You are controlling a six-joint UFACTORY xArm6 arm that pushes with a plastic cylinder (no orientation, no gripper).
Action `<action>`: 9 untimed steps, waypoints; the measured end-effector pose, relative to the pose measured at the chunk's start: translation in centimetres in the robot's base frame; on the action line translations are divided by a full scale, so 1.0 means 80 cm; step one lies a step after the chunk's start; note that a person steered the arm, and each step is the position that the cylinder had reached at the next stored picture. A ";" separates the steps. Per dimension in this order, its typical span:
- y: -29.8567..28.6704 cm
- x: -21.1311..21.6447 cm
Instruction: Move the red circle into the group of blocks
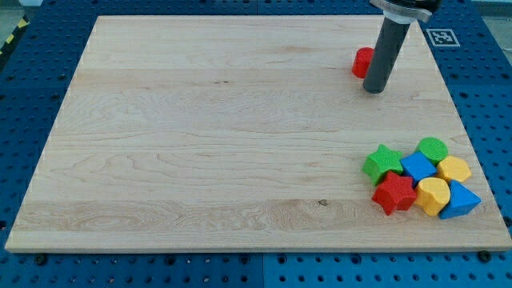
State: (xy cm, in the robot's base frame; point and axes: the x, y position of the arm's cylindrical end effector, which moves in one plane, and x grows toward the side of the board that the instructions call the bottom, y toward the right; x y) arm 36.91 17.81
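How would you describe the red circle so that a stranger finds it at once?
Look at the wooden board, near its top right corner. There my tip stands, and the red circle lies partly hidden behind the rod. It sits alone, unlike the red star in the bottom-right group.

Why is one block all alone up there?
The red circle block sits apart near the view's top right, partly hidden behind my tip. The other coloured blocks huddle at the wooden board's bottom right. Nothing looks damaged.

Rod upright, my tip (374, 90) seemingly on board.
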 end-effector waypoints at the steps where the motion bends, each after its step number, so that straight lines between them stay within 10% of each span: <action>1: -0.052 -0.053; 3: -0.071 -0.176; 6: 0.024 0.011; 9: -0.031 -0.098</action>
